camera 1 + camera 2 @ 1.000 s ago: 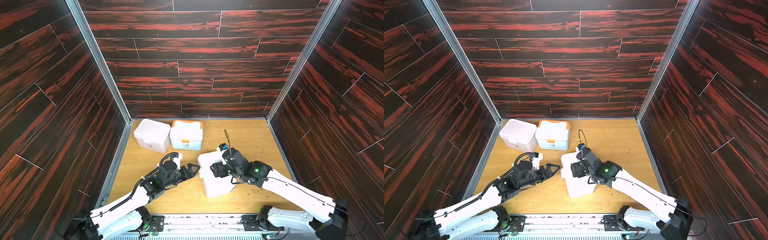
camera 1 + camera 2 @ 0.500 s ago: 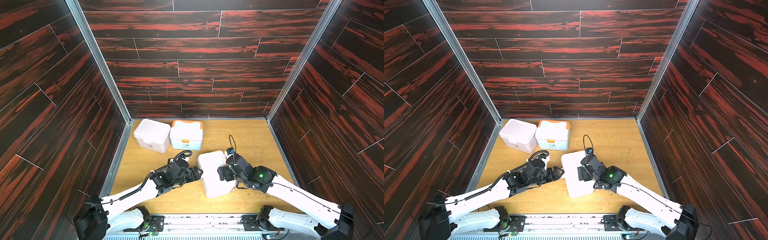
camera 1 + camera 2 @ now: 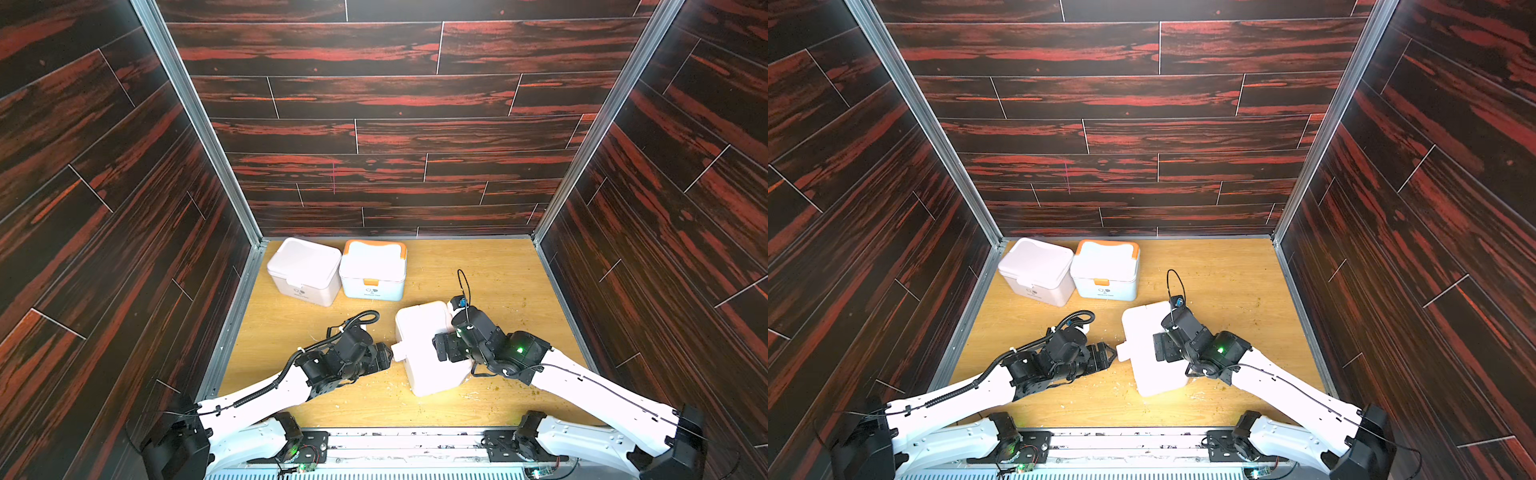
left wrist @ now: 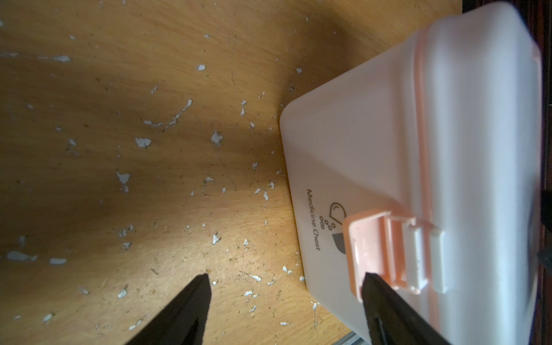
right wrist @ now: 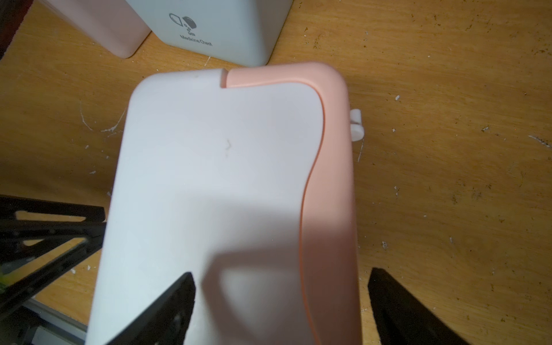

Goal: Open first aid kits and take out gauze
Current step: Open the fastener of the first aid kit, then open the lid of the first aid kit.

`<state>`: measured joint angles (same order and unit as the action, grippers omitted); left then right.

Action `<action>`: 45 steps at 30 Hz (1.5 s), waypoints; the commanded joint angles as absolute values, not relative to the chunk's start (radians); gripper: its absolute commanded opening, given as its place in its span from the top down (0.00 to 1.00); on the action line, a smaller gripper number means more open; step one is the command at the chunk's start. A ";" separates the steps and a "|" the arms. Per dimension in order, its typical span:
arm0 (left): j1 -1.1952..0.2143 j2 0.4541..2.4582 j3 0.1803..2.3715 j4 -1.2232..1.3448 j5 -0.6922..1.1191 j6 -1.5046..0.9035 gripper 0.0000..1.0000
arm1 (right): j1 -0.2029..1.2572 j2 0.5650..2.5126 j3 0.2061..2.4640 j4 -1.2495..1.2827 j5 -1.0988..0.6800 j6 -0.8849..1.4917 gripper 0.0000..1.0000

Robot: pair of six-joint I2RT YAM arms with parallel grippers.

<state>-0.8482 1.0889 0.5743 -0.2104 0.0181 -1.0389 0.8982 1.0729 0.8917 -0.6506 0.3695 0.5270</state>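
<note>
Left wrist view: near kit (image 4: 388,134) sits front-centre on the table (image 3: 478,266), logo face turned left, lid down; its pink latch (image 4: 385,254) juts out from that face; no gauze showing. Left gripper (image 4: 286,277) open, one finger at the latch's edge, the other over bare wood; right gripper (image 5: 282,274) open, straddling the lid's pink right-hand edge. Judgement: right should pin the box while left hooks the latch and lifts slowly, lest the kit slide. White kit (image 3: 303,270) and orange-trimmed kit (image 3: 372,268) shut, side by side, far left.
</note>
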 commanded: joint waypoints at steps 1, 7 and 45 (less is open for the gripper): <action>-0.846 1.061 0.570 -0.225 0.008 -1.056 0.17 | 0.885 1.049 0.899 -0.649 0.336 0.528 0.06; -0.842 0.914 0.583 -0.241 0.001 -1.061 0.20 | 0.836 0.986 0.886 -0.628 0.250 0.528 0.05; -0.841 1.174 0.732 -0.017 0.232 -1.095 0.20 | 0.551 0.957 0.678 -0.370 -0.313 0.540 0.38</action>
<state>-0.8371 1.1893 0.7368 -0.0513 0.2317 -1.0809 0.5392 0.9417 0.6952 -0.3958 -0.2207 0.5270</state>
